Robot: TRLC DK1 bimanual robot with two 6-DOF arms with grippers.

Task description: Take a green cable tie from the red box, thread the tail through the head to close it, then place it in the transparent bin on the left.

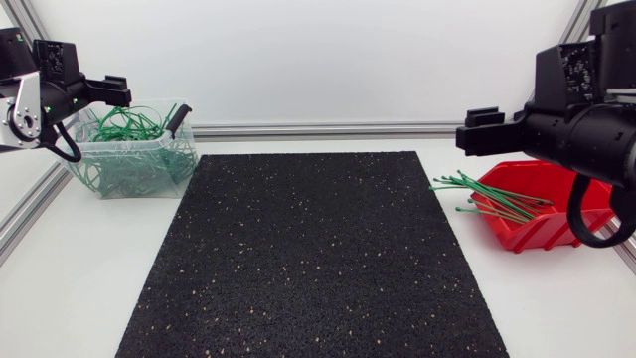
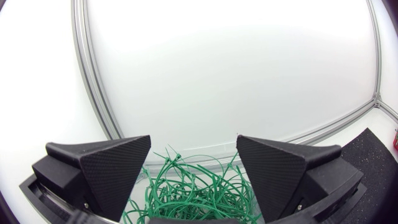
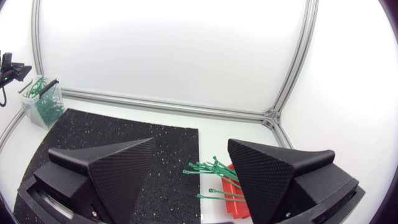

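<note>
The transparent bin (image 1: 139, 181) at the table's back left holds a tangle of closed green cable ties (image 1: 127, 125). My left gripper (image 1: 144, 104) hangs open just above it, nothing between its fingers; the left wrist view looks down past the gripper (image 2: 193, 168) onto the tangle of ties (image 2: 193, 190). At the right stands the red box (image 1: 537, 234), with straight green ties (image 1: 487, 194) poking out over its left rim. My right gripper (image 1: 484, 129) is open and empty above that box. In the right wrist view the ties (image 3: 211, 169) and the red box (image 3: 231, 190) lie beyond the gripper (image 3: 189, 171).
A black speckled mat (image 1: 313, 254) covers the middle of the white table. An aluminium rail (image 1: 328, 129) runs along the back edge and another down the left side. The right wrist view also shows the bin (image 3: 36, 111) far across the mat (image 3: 124, 134).
</note>
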